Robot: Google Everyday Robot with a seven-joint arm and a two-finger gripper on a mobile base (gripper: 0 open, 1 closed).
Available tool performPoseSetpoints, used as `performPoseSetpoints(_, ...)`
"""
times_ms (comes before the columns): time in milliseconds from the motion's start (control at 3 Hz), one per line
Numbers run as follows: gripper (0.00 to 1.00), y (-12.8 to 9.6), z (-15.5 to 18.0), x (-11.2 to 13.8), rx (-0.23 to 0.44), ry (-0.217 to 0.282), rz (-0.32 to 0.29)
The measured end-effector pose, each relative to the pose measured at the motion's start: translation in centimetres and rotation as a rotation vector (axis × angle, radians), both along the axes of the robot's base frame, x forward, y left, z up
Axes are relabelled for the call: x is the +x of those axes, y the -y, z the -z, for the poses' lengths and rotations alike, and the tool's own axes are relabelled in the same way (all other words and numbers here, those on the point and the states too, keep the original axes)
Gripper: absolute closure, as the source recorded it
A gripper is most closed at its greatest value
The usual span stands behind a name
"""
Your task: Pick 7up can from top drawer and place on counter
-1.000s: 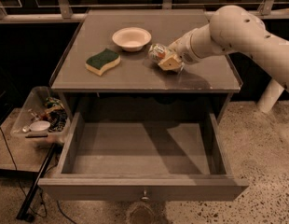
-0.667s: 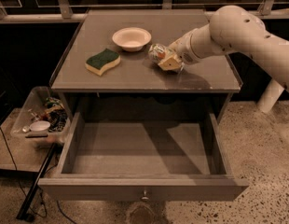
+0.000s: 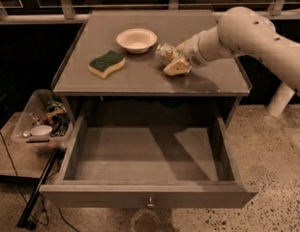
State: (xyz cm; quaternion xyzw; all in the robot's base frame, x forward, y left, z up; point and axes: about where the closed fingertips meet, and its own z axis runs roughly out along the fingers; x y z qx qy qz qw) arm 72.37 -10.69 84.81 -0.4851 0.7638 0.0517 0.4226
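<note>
- Dim, warm light falls from above; the pale bowl and arm are the brightest surfaces and the surroundings are dark.
- The gripper [image 3: 175, 62], over the counter's right part beside the 7up can [image 3: 164, 53], casts a soft shadow rightward.
- A broad slanting shadow crosses the top drawer [image 3: 116, 153].

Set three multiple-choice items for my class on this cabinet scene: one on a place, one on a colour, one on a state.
1. How is the top drawer? A shut; B open and empty; C open and full.
2. What colour tops the sponge? A green; B red; C blue.
3. Where is the 7up can? A in the top drawer; B on the counter, beside the bowl, at the gripper; C on the sponge.
Key: 1 B, its bare floor shows; 2 A, green over a pale base; 3 B, it lies on the counter at the gripper.
</note>
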Motion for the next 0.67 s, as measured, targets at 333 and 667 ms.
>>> performPoseSetpoints(333,0.0,0.0,0.0,0.0,0.0,0.0,0.0)
performPoseSetpoints(667,0.0,-0.01,0.01,0.0,0.0,0.0,0.0)
